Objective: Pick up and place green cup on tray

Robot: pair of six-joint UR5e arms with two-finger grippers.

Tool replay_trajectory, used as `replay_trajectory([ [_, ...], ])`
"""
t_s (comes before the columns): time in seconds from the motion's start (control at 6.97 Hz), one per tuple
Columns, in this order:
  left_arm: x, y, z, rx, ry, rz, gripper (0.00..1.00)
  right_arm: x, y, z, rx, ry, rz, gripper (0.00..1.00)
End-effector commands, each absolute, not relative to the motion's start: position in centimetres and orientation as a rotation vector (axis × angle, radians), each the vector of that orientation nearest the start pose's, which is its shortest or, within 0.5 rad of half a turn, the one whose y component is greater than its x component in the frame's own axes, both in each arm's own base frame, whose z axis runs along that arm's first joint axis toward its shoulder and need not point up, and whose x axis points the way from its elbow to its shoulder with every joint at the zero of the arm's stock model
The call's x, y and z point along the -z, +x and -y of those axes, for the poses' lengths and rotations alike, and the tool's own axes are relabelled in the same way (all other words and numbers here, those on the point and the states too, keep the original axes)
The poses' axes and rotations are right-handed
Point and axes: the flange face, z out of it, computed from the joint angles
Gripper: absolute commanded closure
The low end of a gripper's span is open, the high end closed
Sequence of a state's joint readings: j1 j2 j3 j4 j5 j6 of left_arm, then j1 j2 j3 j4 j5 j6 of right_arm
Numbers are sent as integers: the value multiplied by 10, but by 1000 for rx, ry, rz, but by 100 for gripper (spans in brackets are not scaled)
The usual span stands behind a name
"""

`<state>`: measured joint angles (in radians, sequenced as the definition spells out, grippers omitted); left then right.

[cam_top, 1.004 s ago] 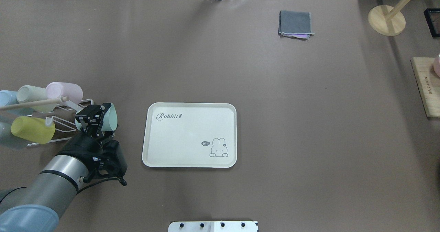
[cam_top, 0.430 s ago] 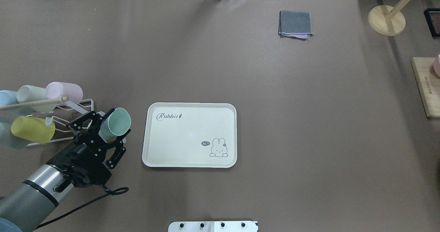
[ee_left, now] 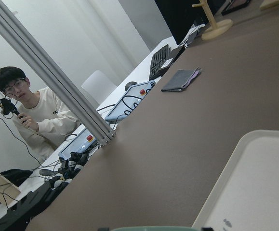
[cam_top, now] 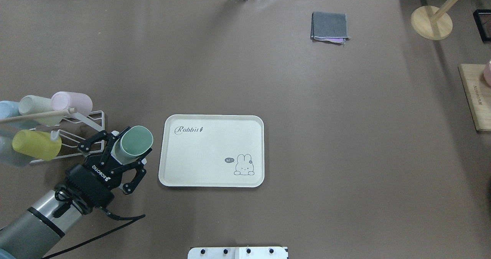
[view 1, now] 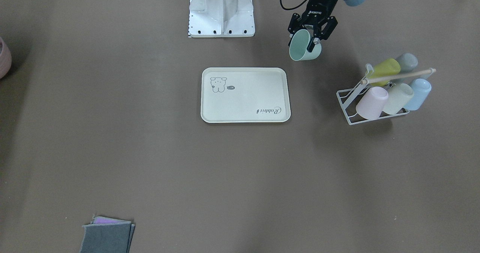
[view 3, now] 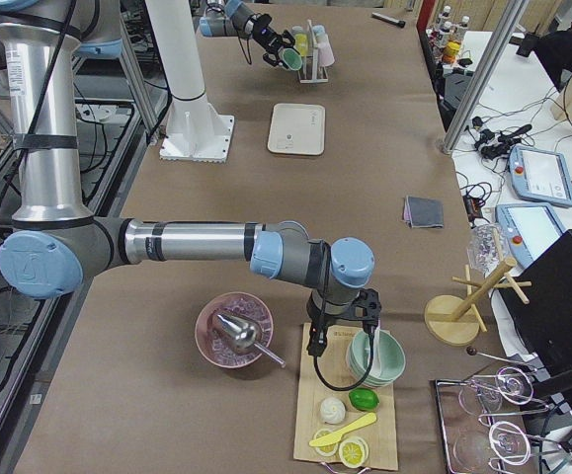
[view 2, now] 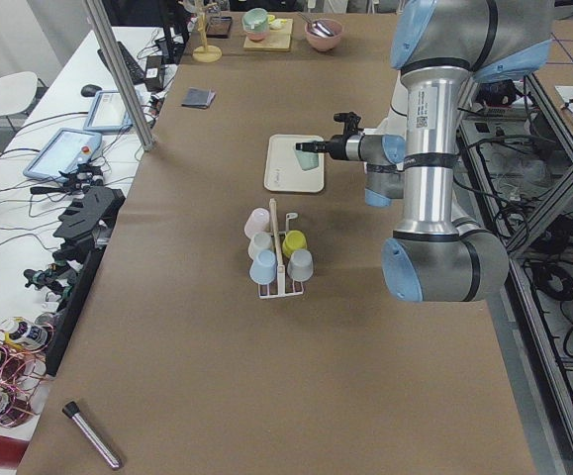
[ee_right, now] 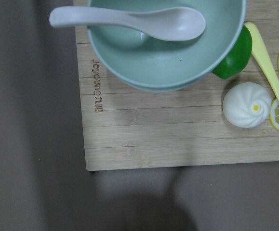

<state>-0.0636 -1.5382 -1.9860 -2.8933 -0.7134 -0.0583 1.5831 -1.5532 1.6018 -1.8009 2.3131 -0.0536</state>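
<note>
The pale mint green cup [cam_top: 136,141] is held tilted in my left gripper [cam_top: 124,153], which is shut on its side, above the table. It hangs between the wire rack and the left edge of the cream tray [cam_top: 199,163]. The front-facing view shows the cup [view 1: 301,47] in the gripper [view 1: 314,38] beyond the tray's [view 1: 243,99] far right corner. The left wrist view shows the cup's rim [ee_left: 153,228] and a tray corner [ee_left: 259,187]. My right gripper [view 3: 343,331] hovers over a wooden board far to the right; it is open.
A white wire rack [cam_top: 82,126] with yellow, pink, cream and blue cups stands left of the gripper. A folded grey cloth [cam_top: 330,27] lies at the far side. A wooden stand [cam_top: 431,21] and a wooden board [cam_top: 473,98] are at the right. A mint bowl [ee_right: 163,43] sits on the board.
My left gripper has pulled the green cup away from the rack and moved it right, toward the tray. The wrist has rotated, so the cup's mouth now faces up and right.
</note>
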Motion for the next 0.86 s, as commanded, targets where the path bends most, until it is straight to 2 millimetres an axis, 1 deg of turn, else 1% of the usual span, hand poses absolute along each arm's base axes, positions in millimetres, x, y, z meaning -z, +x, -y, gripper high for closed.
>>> replay_trajectory([
  [0.0,-326,418,232,-235,1512,-807,35,-658,72,483,-28,-147,749,0],
  [0.14,-312,424,232,-203,1517,-842,35,-659,72,483,-27,-149,749,0],
  [0.29,-316,434,234,-180,1495,-862,34,-659,72,483,-27,-149,749,0],
  [0.43,-320,457,235,-178,1486,-860,33,-660,72,482,-30,-151,749,0],
  [0.57,-312,484,240,-170,1490,-857,33,-660,72,483,-30,-151,749,0],
  [0.72,-304,508,251,-157,1497,-843,33,-661,72,482,-30,-153,749,0],
])
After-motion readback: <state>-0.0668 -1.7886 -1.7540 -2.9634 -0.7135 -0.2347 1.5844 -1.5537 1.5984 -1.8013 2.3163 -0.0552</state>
